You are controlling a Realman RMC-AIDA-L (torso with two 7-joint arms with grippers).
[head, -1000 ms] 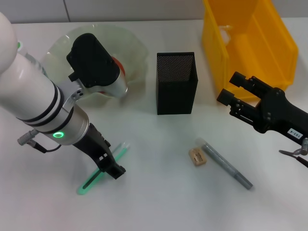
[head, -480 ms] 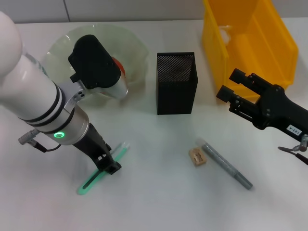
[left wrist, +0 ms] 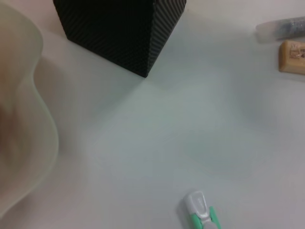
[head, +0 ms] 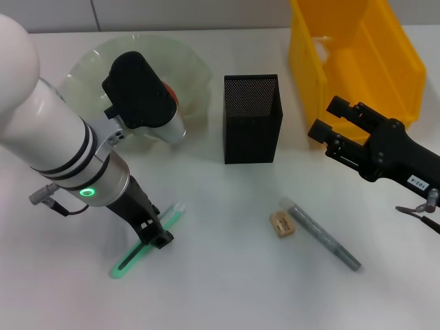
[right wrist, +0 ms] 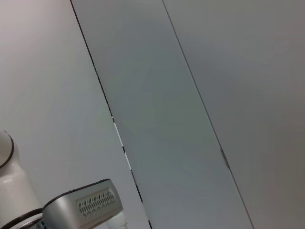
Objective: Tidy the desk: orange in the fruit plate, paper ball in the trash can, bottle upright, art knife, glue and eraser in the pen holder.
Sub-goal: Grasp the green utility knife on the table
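At the lower left of the head view the left gripper (head: 159, 240) is closing on the green plastic art knife (head: 146, 243) lying on the white table (head: 227, 275), with the black mesh pen holder (head: 251, 118) upper right of it.

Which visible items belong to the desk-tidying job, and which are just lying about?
Job items:
green art knife under the left pincer
eraser
glue stick
pen holder
fruit plate with orange
yellow bin

Bystanders:
right pincer, idle by the bin
white desk

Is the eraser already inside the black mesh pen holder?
No, the eraser lies on the desk beside the glue stick, in front of the pen holder.
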